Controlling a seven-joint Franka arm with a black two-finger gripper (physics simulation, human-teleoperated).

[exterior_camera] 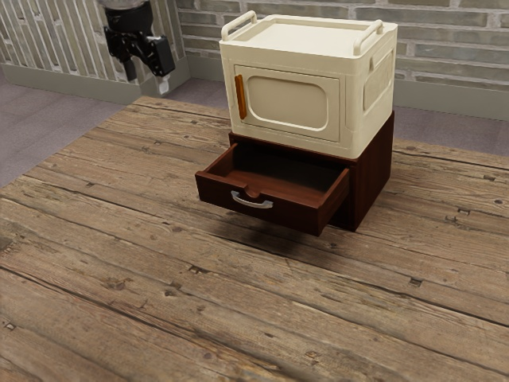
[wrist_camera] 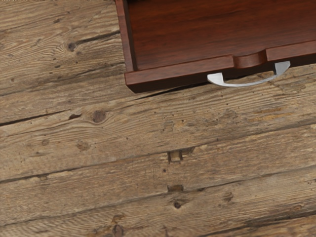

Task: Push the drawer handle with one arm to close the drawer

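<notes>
My gripper (exterior_camera: pixel 148 78) open, fingers spread, nothing between them; raised at exterior view's upper left, well apart from drawer (exterior_camera: pixel 219 192). Drawer pulled out of dark cabinet (exterior_camera: pixel 374 177), inside bare. Silver handle (exterior_camera: pixel 252 204) on its front, untouched. Cream box (exterior_camera: pixel 290 103) sits atop cabinet, its orange-handled door shut. Wood planks (wrist_camera: pixel 148 128) below.

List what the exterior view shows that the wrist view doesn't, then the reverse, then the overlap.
Exterior view: open gripper, cream cabinet with orange door handle, dark cabinet body below it, brick wall, purple floor.

Wrist view: look from above at the curved metal handle, its bow standing out from the drawer front.

Both: the drawer with that handle, the notch in its front, and the plank tabletop.
</notes>
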